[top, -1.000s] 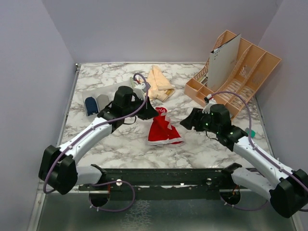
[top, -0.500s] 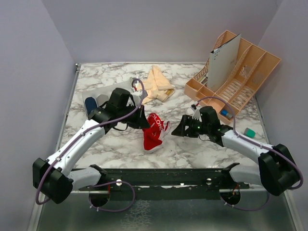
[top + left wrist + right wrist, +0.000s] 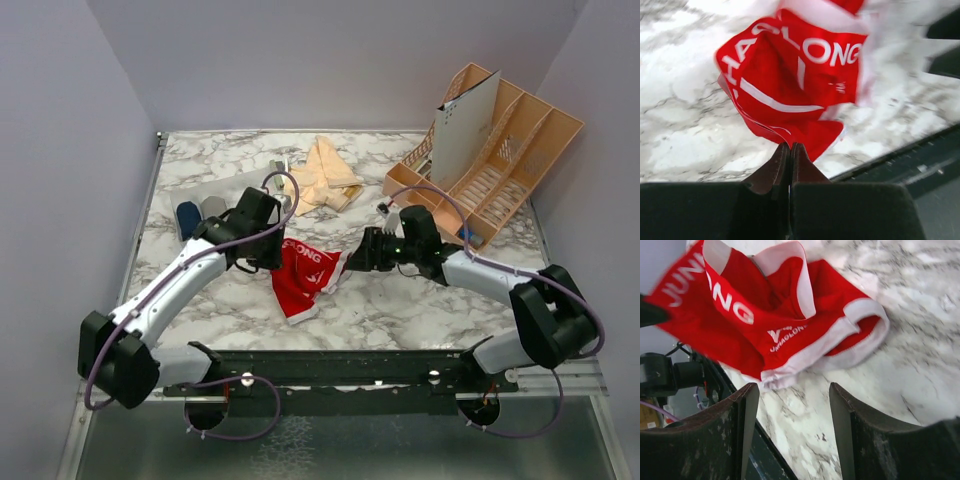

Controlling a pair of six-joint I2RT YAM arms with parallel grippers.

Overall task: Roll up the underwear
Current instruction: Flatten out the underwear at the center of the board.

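Your left claw [image 3: 790, 148] is pinched tight on the crumpled red underwear [image 3: 305, 272], soft white-trimmed cloth over the veined marble counter [image 3: 400, 305]. Your right claw [image 3: 792, 390] gapes just beside its hem.

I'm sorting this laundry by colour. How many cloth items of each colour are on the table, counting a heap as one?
Red underwear: 1
Peach-beige heap: 1
Dark blue bundle: 1
Grey bundle: 1
Total: 4
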